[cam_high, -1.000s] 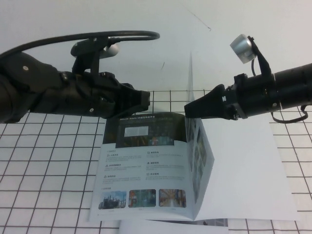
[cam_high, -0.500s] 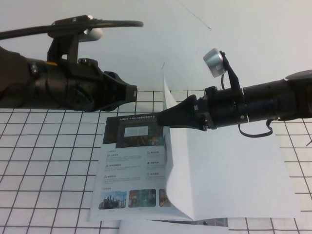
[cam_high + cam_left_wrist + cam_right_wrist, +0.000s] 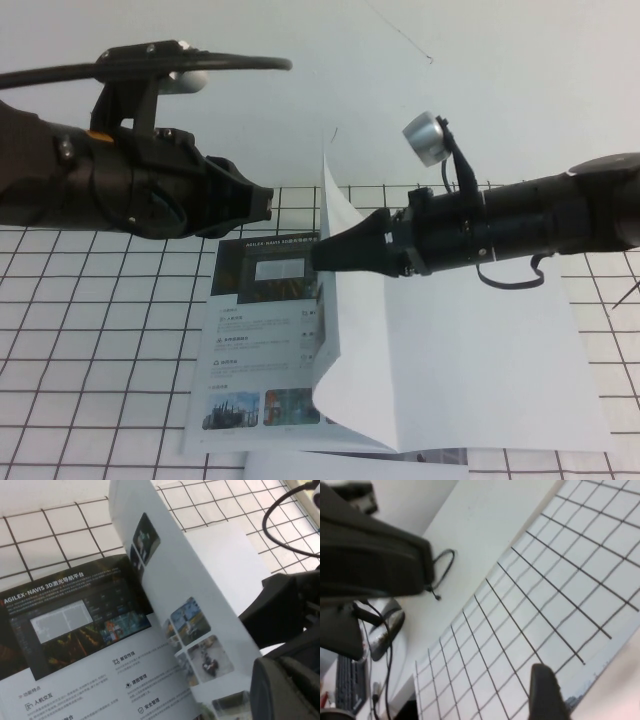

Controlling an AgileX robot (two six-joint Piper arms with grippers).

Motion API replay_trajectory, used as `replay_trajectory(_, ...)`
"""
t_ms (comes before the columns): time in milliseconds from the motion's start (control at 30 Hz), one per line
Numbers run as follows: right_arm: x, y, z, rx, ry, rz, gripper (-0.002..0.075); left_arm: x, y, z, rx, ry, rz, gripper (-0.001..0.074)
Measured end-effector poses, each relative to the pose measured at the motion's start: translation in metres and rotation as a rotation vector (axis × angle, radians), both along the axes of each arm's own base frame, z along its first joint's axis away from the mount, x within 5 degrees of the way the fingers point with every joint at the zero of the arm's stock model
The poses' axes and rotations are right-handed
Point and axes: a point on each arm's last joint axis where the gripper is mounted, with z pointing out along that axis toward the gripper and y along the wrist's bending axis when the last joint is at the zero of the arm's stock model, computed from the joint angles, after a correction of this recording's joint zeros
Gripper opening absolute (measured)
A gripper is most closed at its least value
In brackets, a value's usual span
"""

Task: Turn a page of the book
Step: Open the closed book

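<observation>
One readable heading, "AGILEX·NAVIS 3D", printed across the dark banner of the book, open flat on the gridded surface, with smaller text below too fine to read. Rows of small colour photos on one face of the page, plain white on the other, lifted steeply above the spine and curling over toward the left half. Right tool partly open against the upper edge of the page, above the middle of the book. Left tool beyond the top left corner of the book, clear of the paper, fingers closed on nothing.
</observation>
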Motion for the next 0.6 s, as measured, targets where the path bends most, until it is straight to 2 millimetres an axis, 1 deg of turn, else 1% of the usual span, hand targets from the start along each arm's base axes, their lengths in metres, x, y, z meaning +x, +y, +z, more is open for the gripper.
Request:
replay_trajectory(133, 0.002, 0.009, -0.016, 0.003, 0.017, 0.002, 0.0380, 0.000, 0.000, 0.000, 0.002, 0.001, -0.002, -0.0003)
replay_trajectory(267, 0.004, 0.012, -0.019, 0.066, 0.045, -0.015, 0.0391, 0.000, 0.000, 0.000, 0.002, 0.003, -0.003, -0.0003)
replay_trajectory(333, 0.004, 0.013, -0.018, 0.085, 0.046, -0.012, 0.0421, 0.000, 0.000, 0.000, 0.002, 0.003, -0.003, -0.0003)
replay_trajectory(467, 0.003, 0.013, -0.017, 0.097, 0.049, -0.003, 0.0521, 0.000, 0.000, 0.000, 0.002, 0.003, -0.003, -0.0003)
replay_trajectory(533, 0.003, 0.013, -0.017, 0.097, 0.048, -0.003, 0.0552, 0.000, 0.000, 0.000, 0.002, 0.003, -0.003, -0.0003)
replay_trajectory(600, 0.002, 0.013, -0.017, 0.106, 0.049, 0.008, 0.0568, 0.000, 0.000, 0.000, 0.002, 0.003, -0.003, -0.0003)
